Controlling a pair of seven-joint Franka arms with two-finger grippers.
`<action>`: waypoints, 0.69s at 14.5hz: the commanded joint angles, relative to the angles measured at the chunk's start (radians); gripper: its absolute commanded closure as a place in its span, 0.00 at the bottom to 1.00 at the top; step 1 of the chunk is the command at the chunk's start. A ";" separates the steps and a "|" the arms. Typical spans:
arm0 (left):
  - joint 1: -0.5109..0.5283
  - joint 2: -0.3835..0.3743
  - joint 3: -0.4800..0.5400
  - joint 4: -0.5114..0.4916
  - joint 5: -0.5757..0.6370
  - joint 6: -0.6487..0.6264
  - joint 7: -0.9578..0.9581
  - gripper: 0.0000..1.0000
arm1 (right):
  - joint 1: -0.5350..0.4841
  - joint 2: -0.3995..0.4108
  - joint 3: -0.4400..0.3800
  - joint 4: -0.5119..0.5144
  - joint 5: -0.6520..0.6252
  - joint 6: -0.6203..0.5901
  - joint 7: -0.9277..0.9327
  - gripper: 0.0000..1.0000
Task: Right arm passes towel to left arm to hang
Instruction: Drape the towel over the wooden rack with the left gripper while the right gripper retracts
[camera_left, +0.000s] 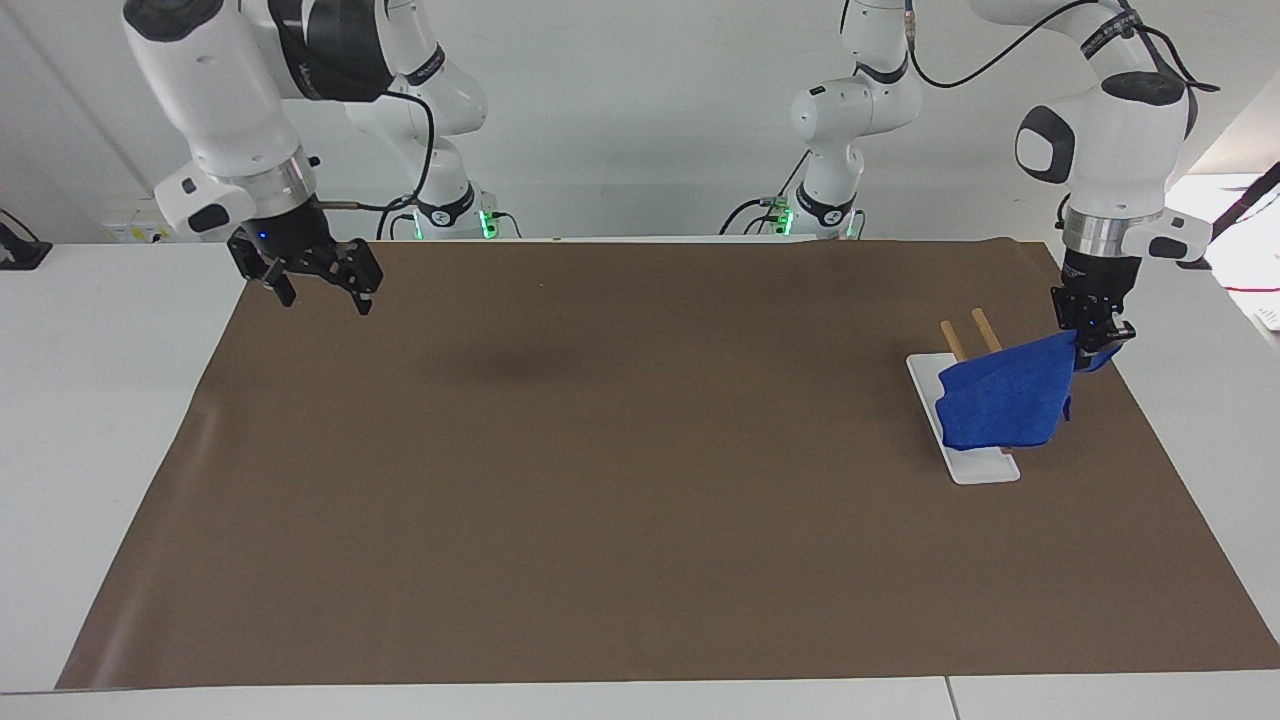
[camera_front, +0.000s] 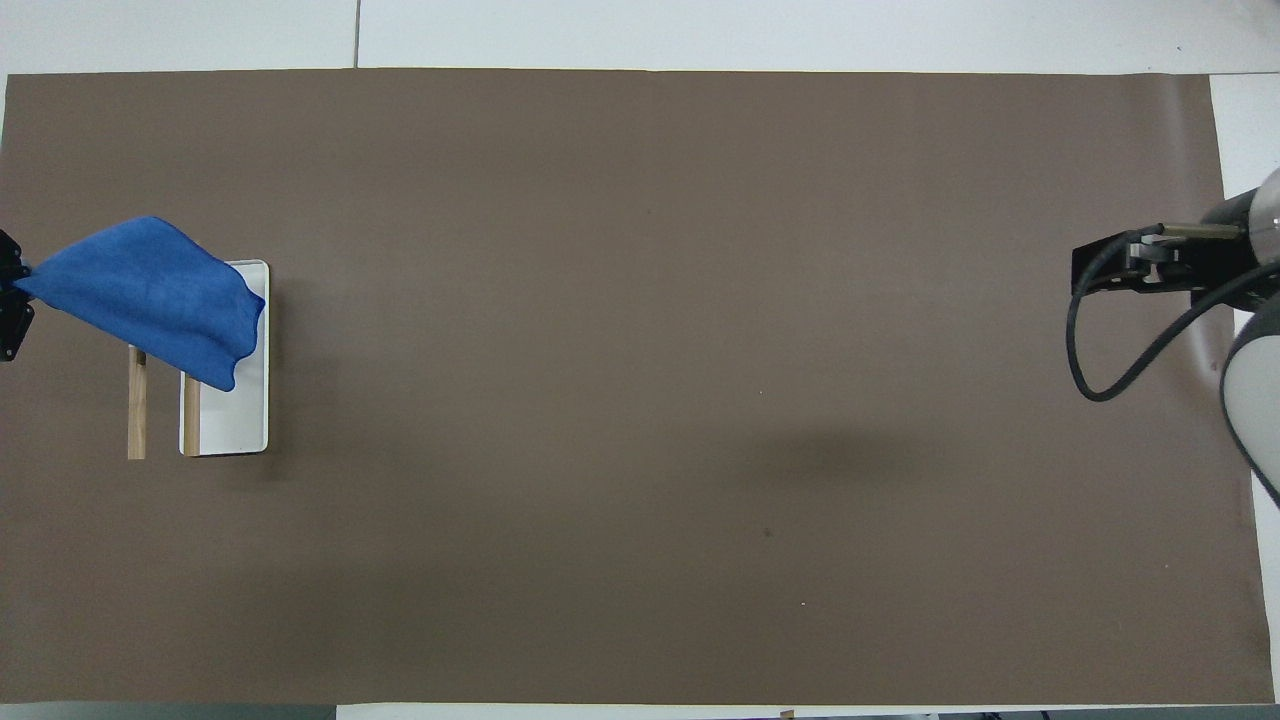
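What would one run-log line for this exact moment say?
left gripper: shut on towel, over rack | right gripper: open, drawing back over mat's side edge | handover done, hanging unfinished

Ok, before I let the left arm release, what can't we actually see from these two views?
- Overhead view: the left gripper is cut off by the frame edge, so its hold on the towel is unreadable there.
- Facing view: the towel hides most of the rack's wooden bars; whether cloth rests on them is unclear.
- Both views: the towel's corner loop cannot be made out.
- The right gripper is still moving away, open.
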 joint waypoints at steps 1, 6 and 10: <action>0.057 -0.072 -0.007 -0.120 0.020 0.089 0.013 1.00 | -0.020 0.055 -0.003 0.097 -0.042 -0.086 -0.078 0.00; 0.084 -0.043 -0.004 -0.142 0.020 0.114 0.031 1.00 | -0.031 0.049 -0.006 0.070 0.026 -0.107 -0.076 0.00; 0.099 -0.003 -0.004 -0.123 0.018 0.136 0.031 0.09 | 0.036 0.060 -0.068 0.117 0.019 -0.158 -0.076 0.00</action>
